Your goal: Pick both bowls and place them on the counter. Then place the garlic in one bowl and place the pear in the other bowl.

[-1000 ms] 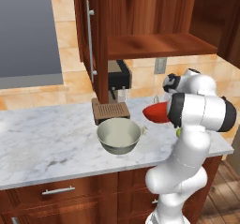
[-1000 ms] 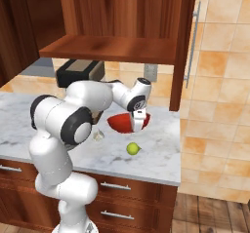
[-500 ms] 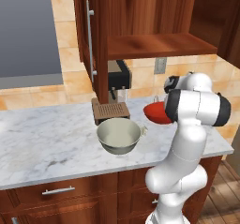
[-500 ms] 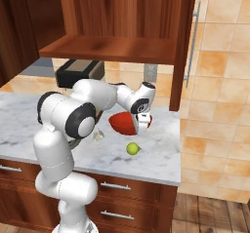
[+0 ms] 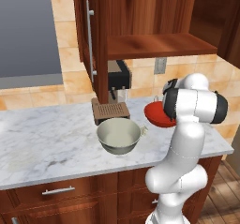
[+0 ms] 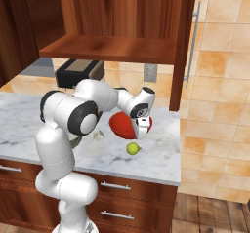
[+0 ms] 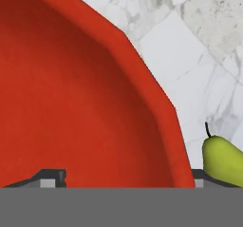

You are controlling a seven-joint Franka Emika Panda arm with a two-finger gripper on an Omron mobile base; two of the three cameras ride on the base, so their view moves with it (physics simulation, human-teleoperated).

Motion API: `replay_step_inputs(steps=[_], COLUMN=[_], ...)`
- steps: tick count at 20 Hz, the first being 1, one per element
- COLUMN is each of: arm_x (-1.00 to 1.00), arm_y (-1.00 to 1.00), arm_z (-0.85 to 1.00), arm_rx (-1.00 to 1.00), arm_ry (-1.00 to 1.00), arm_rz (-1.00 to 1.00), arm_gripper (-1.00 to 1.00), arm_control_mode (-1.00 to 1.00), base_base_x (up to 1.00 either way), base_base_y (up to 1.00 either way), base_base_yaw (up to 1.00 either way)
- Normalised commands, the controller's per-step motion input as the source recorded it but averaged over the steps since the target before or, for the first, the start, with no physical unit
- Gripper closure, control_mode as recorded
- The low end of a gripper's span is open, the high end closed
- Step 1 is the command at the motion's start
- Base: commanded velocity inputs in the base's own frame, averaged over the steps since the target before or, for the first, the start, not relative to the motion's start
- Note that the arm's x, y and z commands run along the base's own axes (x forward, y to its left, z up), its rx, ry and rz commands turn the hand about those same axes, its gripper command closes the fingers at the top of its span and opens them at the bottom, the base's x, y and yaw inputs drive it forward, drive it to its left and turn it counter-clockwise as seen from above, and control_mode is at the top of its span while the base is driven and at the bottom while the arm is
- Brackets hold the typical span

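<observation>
Across the counter (image 5: 42, 148), wide white marble over reddish-brown cabinets, both bowls down on the slab now. Up above, open wooden shelf (image 5: 159, 45) bare, dark appliance (image 5: 117, 75) tucked beneath it at the back wall.

Next in size, grey-beige bowl (image 5: 119, 135): upright mid-counter, cream inside showing, sitting just in front of a small brown grated stand (image 5: 110, 111). From the left base view, red bowl (image 5: 158, 114) at roughly three o'clock of it, near but apart.

Big change right there: a second ago carried tilted above the marble, clamped; now lowered to the counter and let go. Hand (image 6: 141, 129) parted wide, finger tips standing either side of the red rim in the hand view, pinching nothing as far as can be judged. Bowl looks tipped against the hand in the right base view; whether fully settled flat, hard to call.

Meaning for the task: bowl-placing half looks finished, filling half up next.

Down to the small stuff. Pear (image 6: 132, 148), yellow-green, lying on the marble just beside the red bowl, at about six o'clock of it in the right base view, stem visible in the hand view. Garlic (image 6: 98, 135), tiny pale bulb, at about nine o'clock of the red bowl, close to the arm's elbow. Neither in a bowl yet. Pear closest to the hand, likely the easier first pick.
</observation>
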Motion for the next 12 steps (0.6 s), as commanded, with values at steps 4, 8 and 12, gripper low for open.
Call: replay_step_inputs(steps=[4, 8, 12], arm_x=[0.0, -0.06, -0.19], arm_y=[0.0, 0.0, 0.0], arm_z=[-0.01, 0.09, 0.08], arm_rx=[0.0, 0.0, 0.0], arm_ry=[-0.01, -0.01, -0.03], arm_rz=[0.02, 0.12, 0.2], arm_gripper=[-1.0, -1.0, -1.0], arm_control_mode=[-1.0, -1.0, -1.0], base_base_x=[0.0, 0.0, 0.0], base_base_y=[0.0, 0.0, 0.0], base_base_yaw=[0.0, 0.0, 0.0])
